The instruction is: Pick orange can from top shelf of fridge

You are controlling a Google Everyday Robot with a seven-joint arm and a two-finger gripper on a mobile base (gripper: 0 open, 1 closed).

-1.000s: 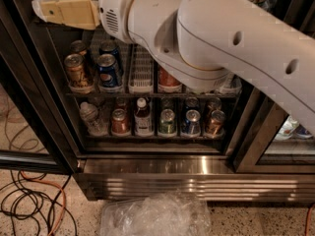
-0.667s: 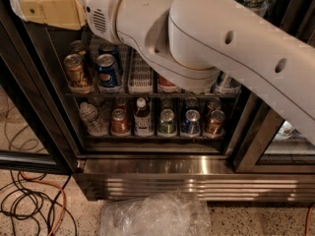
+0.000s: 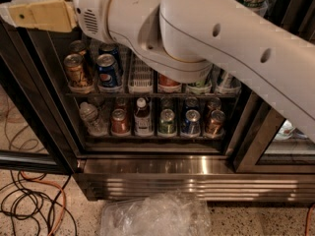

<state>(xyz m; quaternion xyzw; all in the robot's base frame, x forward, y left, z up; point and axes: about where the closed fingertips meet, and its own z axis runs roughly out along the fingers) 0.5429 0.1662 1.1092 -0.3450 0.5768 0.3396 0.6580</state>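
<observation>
The fridge [image 3: 162,171] is a dark-framed cooler with a ribbed steel base. My gripper [image 3: 37,14], beige, is at the top left, in front of the fridge's left frame and above the rack with white plastic trays [image 3: 140,76]. My white arm [image 3: 206,38] covers the upper part of that rack. On the rack stand a gold-brown can [image 3: 78,72], a blue can [image 3: 109,70] and, under the arm, the lower part of a reddish can [image 3: 169,81]. I cannot pick out the orange can with certainty; the arm may hide it.
The lower rack holds a water bottle [image 3: 91,118], a coppery can [image 3: 119,122], a small bottle [image 3: 142,116] and green, blue and brown cans. Crumpled clear plastic [image 3: 155,215] lies on the floor in front. Cables [image 3: 29,200] lie at the lower left.
My gripper and arm have swung to the left across the fridge front. The cans and bottles have not moved.
</observation>
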